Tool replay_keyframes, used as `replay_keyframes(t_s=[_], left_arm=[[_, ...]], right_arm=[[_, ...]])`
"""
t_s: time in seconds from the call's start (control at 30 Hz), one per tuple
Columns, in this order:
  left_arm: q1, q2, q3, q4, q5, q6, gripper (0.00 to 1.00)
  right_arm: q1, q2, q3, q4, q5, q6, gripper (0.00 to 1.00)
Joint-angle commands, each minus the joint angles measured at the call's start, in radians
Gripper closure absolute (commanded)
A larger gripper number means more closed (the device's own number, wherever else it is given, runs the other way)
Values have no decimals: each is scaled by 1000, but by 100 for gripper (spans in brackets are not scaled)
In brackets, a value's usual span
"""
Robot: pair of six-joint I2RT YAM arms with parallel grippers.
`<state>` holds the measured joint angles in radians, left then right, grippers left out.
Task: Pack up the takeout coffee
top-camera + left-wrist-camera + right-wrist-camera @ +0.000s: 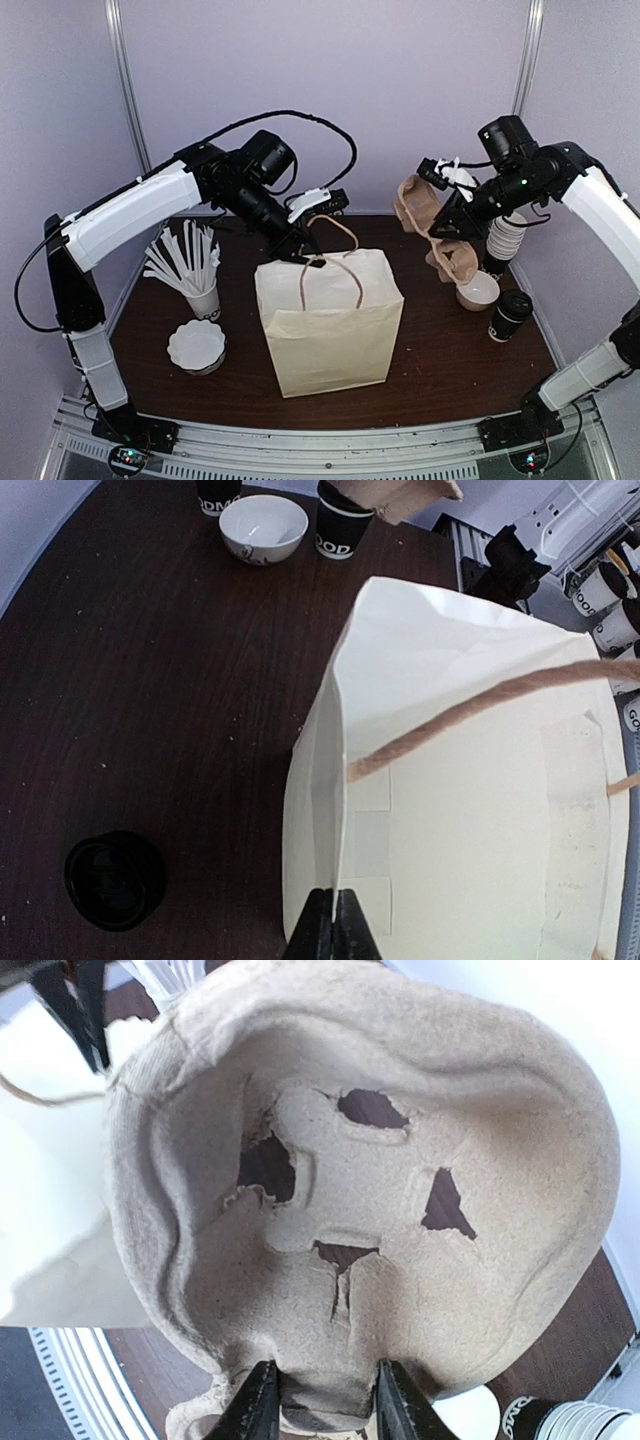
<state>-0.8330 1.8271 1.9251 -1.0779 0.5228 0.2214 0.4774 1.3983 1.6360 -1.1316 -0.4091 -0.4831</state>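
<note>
The paper bag (pixel 328 325) stands upright in the middle of the table (pixel 450 375) with its mouth open, and nothing of the order shows inside it. The left gripper (pixel 303 247) is pinched on the bag's back rim beside the rope handles, apparently holding the mouth open. The right gripper (pixel 447 205) is clamped on the narrow middle of a pulp cup carrier (pixel 425 215). The carrier hangs tilted in the air to the right of the bag, with no cup seen in its wells. The takeout coffee (pixel 511 315) stands on the table near the right edge, well apart from the bag. It is just beside a white bowl (pixel 478 291) and in front of a stack of cups (pixel 505 240), and no gripper touches it. The packing looks barely begun — bag readied and carrier lifted, but the coffee not yet seated or put in.

Only the top view shows both arms, the bag and the lidded coffee together. The left wrist view looks into the bag at pale inner walls and shows the fingers (pixel 318 935) closed flat on the rim. It also shows a dark round thing (pixel 115 880) on the table beside the bag — what it is cannot be told. The right wrist view shows the torn holes in one carrier well and the two fingers (pixel 258 1405) gripping the carrier's narrow middle.
</note>
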Motion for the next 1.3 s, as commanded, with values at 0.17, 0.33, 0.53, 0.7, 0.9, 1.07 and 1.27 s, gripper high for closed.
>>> replay_keyframes(t_s=[0.17, 0.33, 0.53, 0.7, 0.9, 1.07, 1.27], left_arm=[[-8, 79, 148, -19, 62, -46, 100], [-8, 122, 205, -19, 91, -64, 100], [-9, 173, 264, -28, 130, -79, 100], [-24, 215, 316, -29, 167, -96, 100], [-41, 236, 347, -29, 182, -102, 100], [-44, 236, 344, -30, 196, -106, 100], [-48, 235, 341, -37, 213, -102, 100]], right_arm=[[50, -33, 194, -11, -287, 37, 66], [86, -30, 266, 9, -374, 68, 65], [132, 21, 345, -12, -433, 74, 65], [194, 60, 376, -23, -444, 58, 65], [261, 109, 370, -21, -402, 11, 65], [307, 123, 341, -15, -367, -17, 65], [345, 134, 298, -16, -318, -56, 65]])
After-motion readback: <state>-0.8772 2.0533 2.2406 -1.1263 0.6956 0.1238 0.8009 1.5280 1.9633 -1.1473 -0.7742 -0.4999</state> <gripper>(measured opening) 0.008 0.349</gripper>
